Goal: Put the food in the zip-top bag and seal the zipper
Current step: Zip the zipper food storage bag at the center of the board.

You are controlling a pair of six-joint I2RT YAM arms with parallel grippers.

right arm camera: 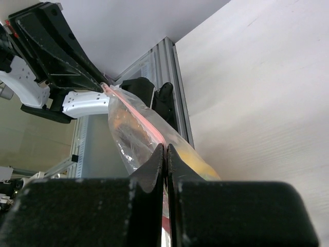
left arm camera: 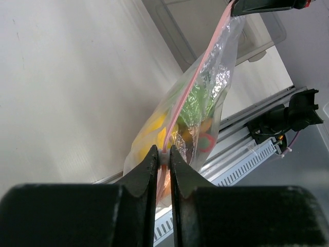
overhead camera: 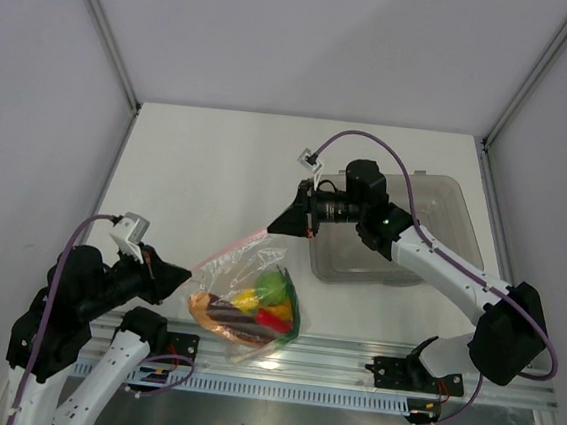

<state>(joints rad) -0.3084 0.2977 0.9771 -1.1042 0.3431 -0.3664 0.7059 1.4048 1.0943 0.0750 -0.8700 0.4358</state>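
Note:
The zip-top bag [overhead camera: 226, 267] hangs above the table's near edge, stretched between both grippers. The food [overhead camera: 265, 301] lies inside it: yellow, green, red, orange and dark purple pieces. The pinkish zipper [overhead camera: 243, 242] runs taut from my left gripper [overhead camera: 187, 274] up to my right gripper [overhead camera: 282, 228]. In the left wrist view my left gripper [left arm camera: 164, 155] pinches the zipper [left arm camera: 196, 81] at its near end, a white bit between the tips. In the right wrist view my right gripper [right arm camera: 165, 150] is shut on the zipper [right arm camera: 134, 113] at the other end.
A grey translucent bin [overhead camera: 433, 222] stands at the right of the table, just behind the right arm. A slotted aluminium rail [overhead camera: 349, 365] runs along the front edge under the bag. White walls close in the table on three sides.

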